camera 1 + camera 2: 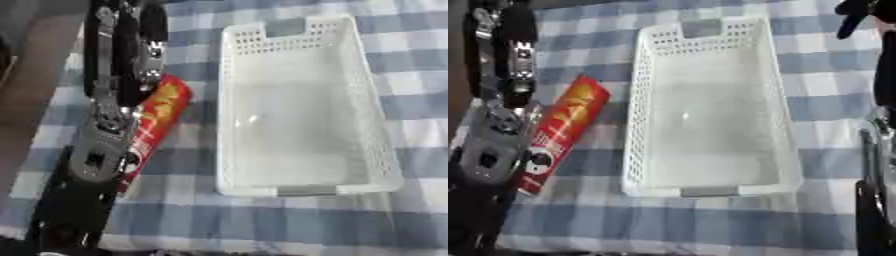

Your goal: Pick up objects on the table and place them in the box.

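left hand point(122, 55): fingers straight, holding nothing | red pack point(562, 131): flat on checked cloth point(710, 225), just right of left hand, left of white basket point(710, 191) | right hand point(859, 15): can't tell

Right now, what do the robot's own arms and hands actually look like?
The left hand has long black fingers with silver metal links and small bolts between the segments. Behind it, the left arm widens into a grey-silver wrist block with a round joint, then a black forearm. At the picture's right edge, the right hand shows only as dark fingertips, and the right arm as black with a silver strip.
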Controlling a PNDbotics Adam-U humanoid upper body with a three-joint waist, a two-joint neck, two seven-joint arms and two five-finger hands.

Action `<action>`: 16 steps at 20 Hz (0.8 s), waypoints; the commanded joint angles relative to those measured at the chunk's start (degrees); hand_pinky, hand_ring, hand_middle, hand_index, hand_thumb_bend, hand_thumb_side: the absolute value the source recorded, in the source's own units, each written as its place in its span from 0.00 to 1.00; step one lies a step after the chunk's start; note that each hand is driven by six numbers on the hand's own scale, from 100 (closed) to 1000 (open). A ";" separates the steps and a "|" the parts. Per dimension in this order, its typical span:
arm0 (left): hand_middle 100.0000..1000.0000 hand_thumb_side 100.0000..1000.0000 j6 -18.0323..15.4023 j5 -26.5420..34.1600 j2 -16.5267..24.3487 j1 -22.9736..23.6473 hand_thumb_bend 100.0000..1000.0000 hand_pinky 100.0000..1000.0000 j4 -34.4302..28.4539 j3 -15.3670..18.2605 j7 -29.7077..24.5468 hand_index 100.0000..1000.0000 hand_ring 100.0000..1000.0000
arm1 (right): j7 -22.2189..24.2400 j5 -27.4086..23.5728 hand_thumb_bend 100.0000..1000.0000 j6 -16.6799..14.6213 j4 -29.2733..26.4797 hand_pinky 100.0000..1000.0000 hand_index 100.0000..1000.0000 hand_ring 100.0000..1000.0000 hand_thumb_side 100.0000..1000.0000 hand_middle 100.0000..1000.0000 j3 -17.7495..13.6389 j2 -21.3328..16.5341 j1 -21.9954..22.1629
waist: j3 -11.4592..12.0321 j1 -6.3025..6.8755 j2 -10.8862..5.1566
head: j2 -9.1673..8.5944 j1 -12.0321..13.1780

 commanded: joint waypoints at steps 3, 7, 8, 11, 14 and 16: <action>0.93 0.57 5.75 1.43 1.76 0.21 0.17 0.73 -0.66 -0.78 -2.47 0.96 0.81 | 0.15 -0.06 0.00 -0.02 -0.96 0.23 0.76 0.43 1.00 0.63 -0.34 -0.67 -0.19 | 0.02 -0.43 -1.22 | -0.18 0.29; 0.94 0.54 12.46 6.64 6.87 0.69 0.24 0.74 -0.66 -1.86 -5.54 0.97 0.81 | 0.16 -0.02 0.00 0.04 -0.85 0.23 0.76 0.43 1.00 0.63 -0.37 -0.76 0.20 | 0.02 -0.19 -1.80 | -0.18 0.71; 0.94 0.53 13.85 8.63 8.56 0.93 0.26 0.75 -0.66 -2.12 -6.37 0.97 0.81 | 0.18 -0.01 0.00 0.06 -0.82 0.23 0.76 0.43 1.00 0.63 -0.36 -0.80 0.34 | 0.06 -0.07 -1.98 | -0.18 0.84; 0.95 0.53 17.82 14.47 14.71 2.45 0.30 0.77 -0.66 -2.48 -8.57 0.97 0.81 | 0.25 0.03 0.00 0.18 -0.71 0.22 0.76 0.43 1.00 0.63 -0.33 -1.02 0.85 | 0.34 0.43 -2.56 | -0.18 1.01; 0.96 0.53 20.73 19.30 20.06 4.21 0.33 0.77 -0.66 -2.30 -9.78 0.98 0.81 | 0.29 0.09 0.00 0.27 -0.66 0.22 0.76 0.43 1.00 0.63 -0.32 -1.23 1.22 | 0.59 0.75 -2.89 | -0.18 1.02; 0.97 0.59 21.90 21.25 22.89 5.24 0.30 0.78 -0.66 -1.82 -10.06 0.99 0.82 | 0.26 0.14 0.00 0.30 -0.64 0.22 0.76 0.42 1.00 0.63 -0.36 -1.36 1.39 | 0.77 0.88 -2.99 | -0.18 1.08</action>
